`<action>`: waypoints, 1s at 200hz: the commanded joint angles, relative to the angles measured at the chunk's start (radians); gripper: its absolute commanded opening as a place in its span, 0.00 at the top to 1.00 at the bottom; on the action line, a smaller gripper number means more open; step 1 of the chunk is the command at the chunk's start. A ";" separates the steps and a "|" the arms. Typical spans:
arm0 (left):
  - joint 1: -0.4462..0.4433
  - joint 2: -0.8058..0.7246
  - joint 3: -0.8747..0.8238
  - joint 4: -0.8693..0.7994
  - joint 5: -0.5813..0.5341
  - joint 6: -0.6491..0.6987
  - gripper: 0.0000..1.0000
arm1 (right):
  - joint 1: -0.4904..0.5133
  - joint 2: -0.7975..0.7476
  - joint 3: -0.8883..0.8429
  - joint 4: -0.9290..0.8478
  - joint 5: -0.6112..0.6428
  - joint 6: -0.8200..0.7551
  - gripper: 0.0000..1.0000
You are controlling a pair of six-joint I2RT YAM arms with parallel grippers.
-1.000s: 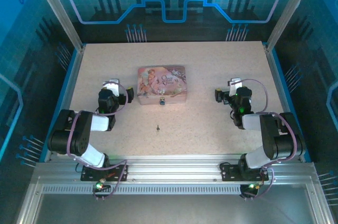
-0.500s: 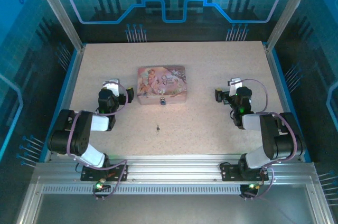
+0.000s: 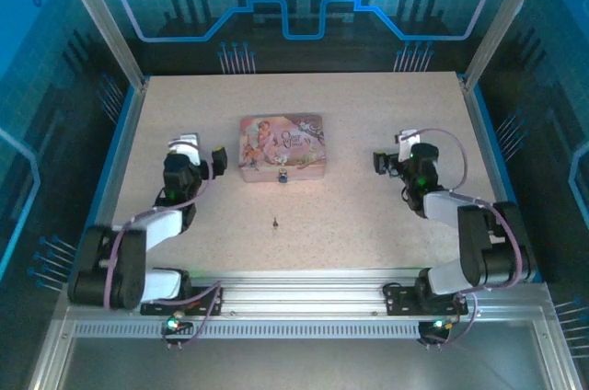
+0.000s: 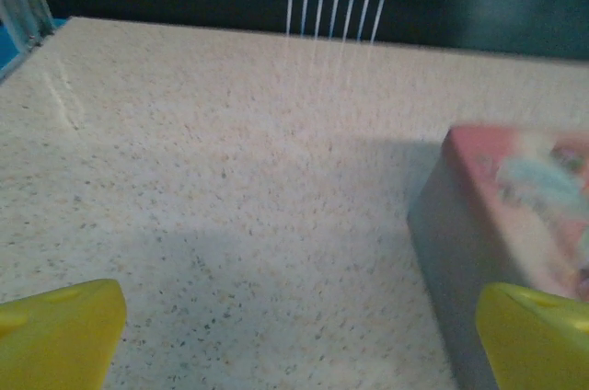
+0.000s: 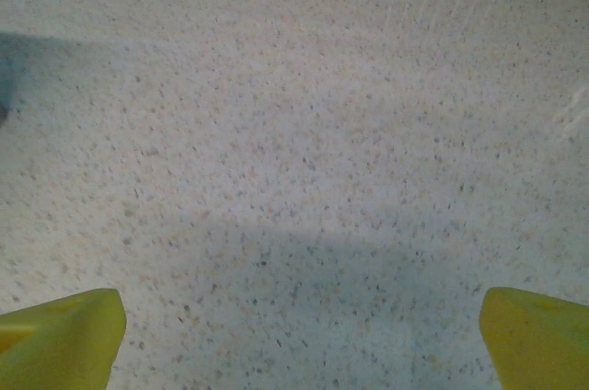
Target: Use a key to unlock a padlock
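Locating the key (image 3: 274, 221): thin dark metal pin on the speckled tabletop (image 3: 368, 215), lower centre of the top view, long axis seemingly up-down
Padlock (image 3: 282, 174): tiny, dark, glinting, touching the front edge of the pink tin (image 3: 281, 143), above the key
Left gripper (image 3: 204, 149): wide, empty, left of the tin; key lies down-right, nearer this arm
Right gripper (image 3: 394, 151): wide, empty, centre right

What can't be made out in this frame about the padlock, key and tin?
Padlock: top view, too small to tell whether its shackle is shut.
Key: top view, a mere speck; which way it points is unreadable.
Pink tin: left wrist view, blurred and cut off by the right edge.
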 commanded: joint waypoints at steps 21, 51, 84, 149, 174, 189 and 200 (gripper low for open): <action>0.011 -0.238 0.199 -0.650 0.002 -0.247 0.11 | 0.024 -0.174 0.197 -0.490 -0.004 0.189 0.03; 0.010 -0.322 0.279 -0.939 0.179 -0.338 0.24 | 0.133 -0.241 0.264 -0.711 -0.002 0.272 0.11; -0.049 -0.382 0.242 -1.069 0.356 -0.410 0.42 | 0.416 -0.281 0.261 -0.804 0.066 0.339 0.22; -0.412 -0.370 0.022 -0.953 0.316 -0.632 0.70 | 0.841 -0.021 0.386 -0.866 0.015 0.568 0.46; -0.416 -0.436 -0.002 -1.033 0.206 -0.637 0.70 | 0.965 0.128 0.527 -0.985 0.066 0.654 0.46; -0.415 -0.513 -0.013 -1.082 0.149 -0.623 0.70 | 1.014 0.204 0.601 -1.048 0.087 0.713 0.47; -0.416 -0.558 -0.016 -1.115 0.123 -0.615 0.70 | 1.038 0.251 0.639 -1.070 0.087 0.749 0.50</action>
